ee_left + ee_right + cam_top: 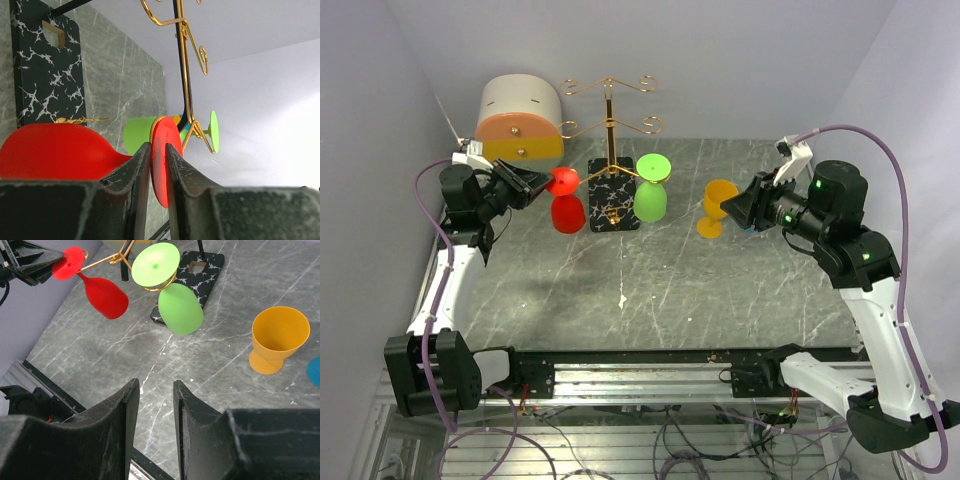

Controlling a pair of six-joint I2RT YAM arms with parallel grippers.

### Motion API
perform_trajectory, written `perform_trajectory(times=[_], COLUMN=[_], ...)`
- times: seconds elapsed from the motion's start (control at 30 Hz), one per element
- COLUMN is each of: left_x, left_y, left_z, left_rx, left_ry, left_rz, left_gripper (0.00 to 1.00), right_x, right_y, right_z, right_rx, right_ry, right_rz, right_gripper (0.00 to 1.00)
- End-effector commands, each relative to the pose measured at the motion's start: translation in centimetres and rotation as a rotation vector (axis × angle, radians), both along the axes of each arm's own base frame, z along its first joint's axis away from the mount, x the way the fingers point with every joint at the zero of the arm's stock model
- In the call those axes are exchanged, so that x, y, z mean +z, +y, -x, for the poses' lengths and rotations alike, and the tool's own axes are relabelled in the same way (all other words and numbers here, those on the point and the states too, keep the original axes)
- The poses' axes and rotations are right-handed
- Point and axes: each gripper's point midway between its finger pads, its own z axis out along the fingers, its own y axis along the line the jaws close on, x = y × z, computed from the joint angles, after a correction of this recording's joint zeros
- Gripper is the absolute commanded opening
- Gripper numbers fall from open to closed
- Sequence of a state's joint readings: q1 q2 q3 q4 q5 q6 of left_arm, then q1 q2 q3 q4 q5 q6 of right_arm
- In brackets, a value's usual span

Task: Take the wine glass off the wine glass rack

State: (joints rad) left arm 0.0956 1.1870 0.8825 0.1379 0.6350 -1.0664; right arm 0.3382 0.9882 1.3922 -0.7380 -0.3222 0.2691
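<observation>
Claw (158, 147), left, level, pinching red glass (55, 152)

High rear camera looks down; wrist cameras both face the rack (613, 208).

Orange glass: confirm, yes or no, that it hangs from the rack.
No: the orange glass stands upright on the table, apart from the wine glass rack.

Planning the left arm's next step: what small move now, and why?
Probably slide the red glass outward along the gold wire arm, away from the pole. The left pincer is shut on its foot, and the stem seems hooked near the arm's curled tip, so a short pull should free it.
</observation>
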Motion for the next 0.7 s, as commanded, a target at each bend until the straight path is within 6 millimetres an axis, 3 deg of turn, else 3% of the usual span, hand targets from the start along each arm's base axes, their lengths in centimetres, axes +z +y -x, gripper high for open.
perform_trajectory(times=[0.0,0.2,0.47,0.67], left_x=[1.5,2.8,5.3,5.5], left_y=[-0.2,0.0,-0.1,-0.8], left_z=[0.5,1.2,2.0,2.0], left_rx=[-0.028,-0.016,-0.015,-0.064], left_ry=[-0.054,-0.068,-0.113,-0.111], left_rz=[0.013,0.039,0.101,0.179], left_gripper=[0.27,0.19,0.18,0.17], right_x=[0.5,0.8,1.0,1.0], right_y=[-0.2,-0.4,-0.3,-0.2], right_z=[0.0,-0.1,0.0,0.1], right_rx=[-0.009,-0.02,-0.017,-0.014], right_ry=[-0.034,-0.047,-0.053,-0.055], right_rz=[0.001,-0.004,-0.016,-0.02], right_gripper=[0.33,0.33,0.33,0.33])
